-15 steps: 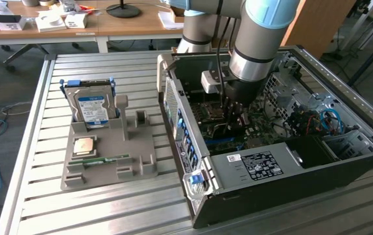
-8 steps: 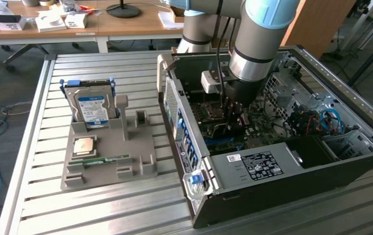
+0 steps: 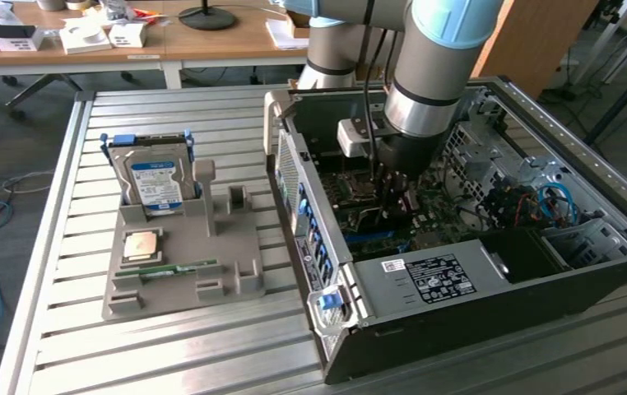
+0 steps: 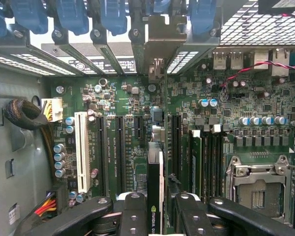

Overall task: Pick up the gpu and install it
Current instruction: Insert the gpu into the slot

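Note:
The gpu (image 4: 155, 189) is seen edge-on in the wrist view, a thin dark card with a green logo on its edge. Its silver end bracket (image 4: 163, 37) stands at the case's rear slot openings. My gripper (image 4: 160, 209) is shut on the card, one black finger (image 4: 132, 214) on each side. The card hangs over the green motherboard (image 4: 128, 98), in line with a long black expansion slot (image 4: 176, 142). Whether it touches the slot I cannot tell. In the exterior view my gripper (image 3: 394, 188) reaches down inside the open computer case (image 3: 457, 284).
A white slot (image 4: 81, 147), memory sticks (image 4: 196, 162) and the CPU socket (image 4: 258, 189) lie around the card. Left of the case in the exterior view, a grey fixture (image 3: 198, 280) holds a hard drive (image 3: 155, 181), a processor (image 3: 141, 245) and a memory stick (image 3: 176, 270).

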{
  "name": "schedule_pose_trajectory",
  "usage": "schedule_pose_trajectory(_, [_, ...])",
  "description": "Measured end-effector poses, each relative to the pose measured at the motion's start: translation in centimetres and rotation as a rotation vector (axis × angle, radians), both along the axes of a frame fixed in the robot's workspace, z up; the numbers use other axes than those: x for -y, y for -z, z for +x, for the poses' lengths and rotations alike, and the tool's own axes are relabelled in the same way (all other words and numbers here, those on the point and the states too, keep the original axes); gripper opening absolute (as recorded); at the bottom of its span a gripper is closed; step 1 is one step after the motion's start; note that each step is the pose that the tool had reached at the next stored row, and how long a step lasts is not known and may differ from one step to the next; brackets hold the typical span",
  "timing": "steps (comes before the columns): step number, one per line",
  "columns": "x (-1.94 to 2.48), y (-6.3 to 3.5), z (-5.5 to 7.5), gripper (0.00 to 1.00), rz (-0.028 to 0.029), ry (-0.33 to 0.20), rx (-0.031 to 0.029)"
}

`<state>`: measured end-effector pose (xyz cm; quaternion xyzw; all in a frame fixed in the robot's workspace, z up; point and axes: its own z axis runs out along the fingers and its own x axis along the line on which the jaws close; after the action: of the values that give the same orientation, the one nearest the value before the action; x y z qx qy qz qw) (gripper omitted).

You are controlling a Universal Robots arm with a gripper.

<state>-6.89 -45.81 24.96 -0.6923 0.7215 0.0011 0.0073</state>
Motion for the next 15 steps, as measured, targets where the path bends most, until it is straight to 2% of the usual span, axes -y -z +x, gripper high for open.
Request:
schedule_pose_trajectory(7, [0.0,0.0,-0.03,0.28,0.0,0.001,0.0])
schedule_pose_trajectory(8, [0.0,0.0,-0.03,0.34,0.0001,0.001,0.0])
schedule_pose_trajectory(12, [0.0,-0.03,-0.01,0.34,0.0,0.0,0.0])
schedule_pose_trajectory(15, [0.0,-0.53,-0.01,0.34,0.0,0.0,0.0])
